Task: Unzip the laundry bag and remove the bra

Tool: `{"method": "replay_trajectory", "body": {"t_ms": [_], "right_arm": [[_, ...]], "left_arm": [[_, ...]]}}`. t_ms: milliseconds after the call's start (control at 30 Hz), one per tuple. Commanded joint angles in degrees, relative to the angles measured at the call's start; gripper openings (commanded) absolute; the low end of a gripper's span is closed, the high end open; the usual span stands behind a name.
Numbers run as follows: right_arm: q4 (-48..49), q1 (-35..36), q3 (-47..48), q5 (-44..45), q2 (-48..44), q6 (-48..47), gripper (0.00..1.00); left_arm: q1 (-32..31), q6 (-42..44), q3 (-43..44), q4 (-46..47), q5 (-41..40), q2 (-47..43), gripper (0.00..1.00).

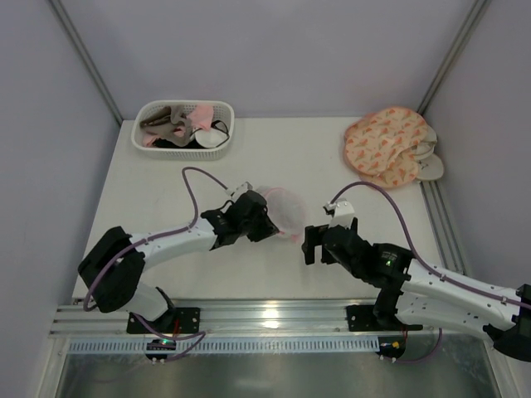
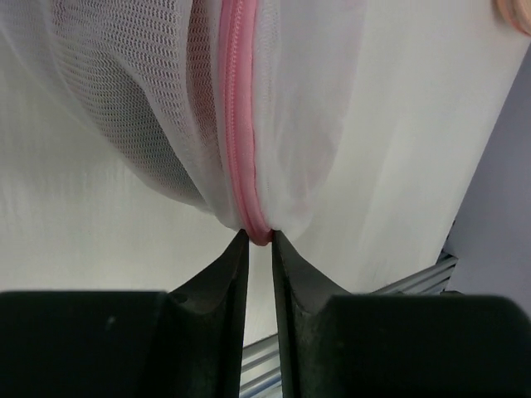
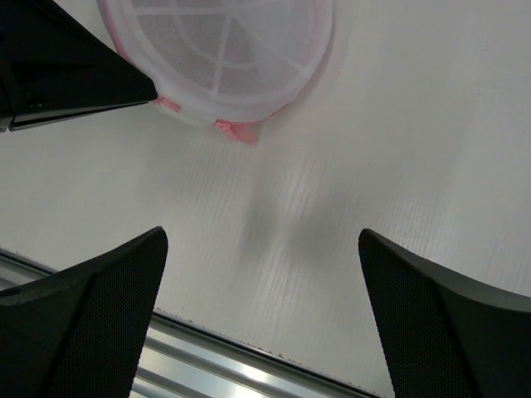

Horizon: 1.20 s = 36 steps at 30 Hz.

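Left wrist — tool (image 2: 259,237) (tight) on laundry bag (image 2: 236,124)

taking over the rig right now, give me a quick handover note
Left gripper: shut on the pink zipper rim of the laundry bag, which is mid-table.
Right gripper: open, holding nothing, above the table close to the bag.
Done: the bag is pinched at its rim, nothing more.
Left: the zipper looks closed along the stretch in view. Unzip it, then take out the bra, which I cannot make out through the mesh.
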Motion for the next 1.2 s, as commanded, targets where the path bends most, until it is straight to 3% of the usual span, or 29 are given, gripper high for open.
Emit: {"method": "replay_trajectory", "body": {"t_ms": [0,200,333,367,467,567,833,1033,1167], "right_arm": [[3.6,0.3,-2.4,0.8,-3.0,3.2,0.99],[9.9,0.3,-8.5,-2.1,-8.0,4.5,0.99],[10.1,0.3,-7.9,-2.0,-6.1,4.1,1.0],[9.4,0.3,-7.3,-1.9,-5.2,3.7,0.99],[8.1,0.3,-5.6,-2.1,-1.8,3.0,0.99],[8.9,0.3,-5.4,-2.4,-0.8,2.7,0.99],[8.6,0.3,-5.4,-0.7,-0.8,2.4,0.99],[8.1,0.2,-5.7,0.2,-0.8,2.6,0.99],[7.8,0.2,-5.9,0.3,-0.7,2.8,0.99]], "left_arm": [[-0.3,0.6,2.2,1.6,-2.8,1.3,0.18],[-0.3,0.7,1.6,2.4,-4.1,1.8,0.2],[-0.3,0.6,1.0,3.9,-4.3,1.1,0.21],[-0.2,0.7,0.9,4.3,-4.0,1.1,0.37],[-0.6,0.2,0.1,5.2,-4.5,-0.3,0.69],[-0.8,-0.4,-0.7,5.2,-5.7,-1.6,0.77],[-0.8,-1.9,-0.1,6.6,-4.5,-0.2,0.74],[-0.8,-2.7,3.8,8.3,-3.9,4.7,0.58],[-0.8,-3.1,6.3,9.1,-5.1,7.6,0.55]]}}
